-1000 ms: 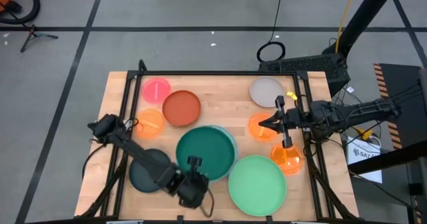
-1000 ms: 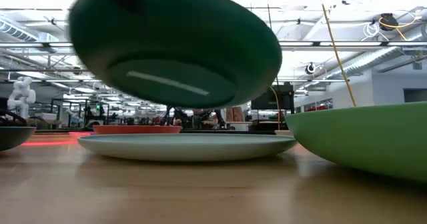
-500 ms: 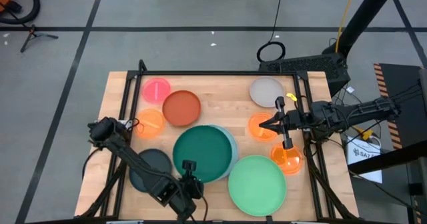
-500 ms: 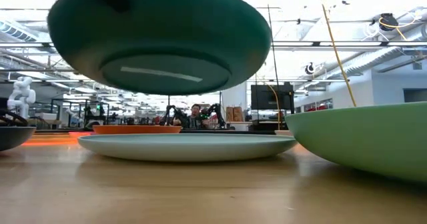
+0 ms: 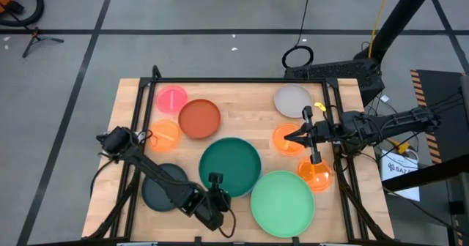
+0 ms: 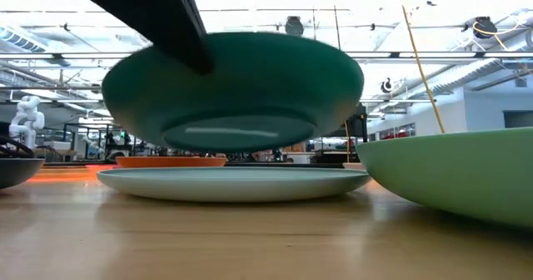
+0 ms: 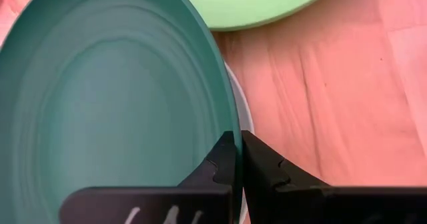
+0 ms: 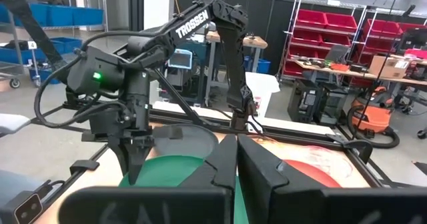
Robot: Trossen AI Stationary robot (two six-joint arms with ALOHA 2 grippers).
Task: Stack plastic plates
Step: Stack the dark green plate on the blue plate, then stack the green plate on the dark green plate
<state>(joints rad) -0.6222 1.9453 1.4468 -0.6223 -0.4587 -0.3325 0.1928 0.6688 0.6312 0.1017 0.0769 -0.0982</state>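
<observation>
The left claw is clenched on the near rim of the dark green plate, its two fingers pinching the edge between them in the left wrist view. The plate hangs in the air, slightly tilted, just above the light blue plate, which lies flat on the worktop and is almost wholly covered from above (only a pale sliver of its rim peeks out beside the dark green one in the left wrist view). The low view shows a clear gap between the two, so they are not touching.

Taking the dark green plate as the landmark: the light green plate sits just beside it toward the right arm's side, near the front edge of the worktop. The black plate lies on the opposite side, under the left arm. The red-brown plate is just behind it, with a pink plate and a small orange plate farther toward the back left corner. The grey-white plate is well apart, at the back right.

The right claw is shut, grasping nothing, and hovers over another orange plate, with a third orange plate close by beneath the arm.
</observation>
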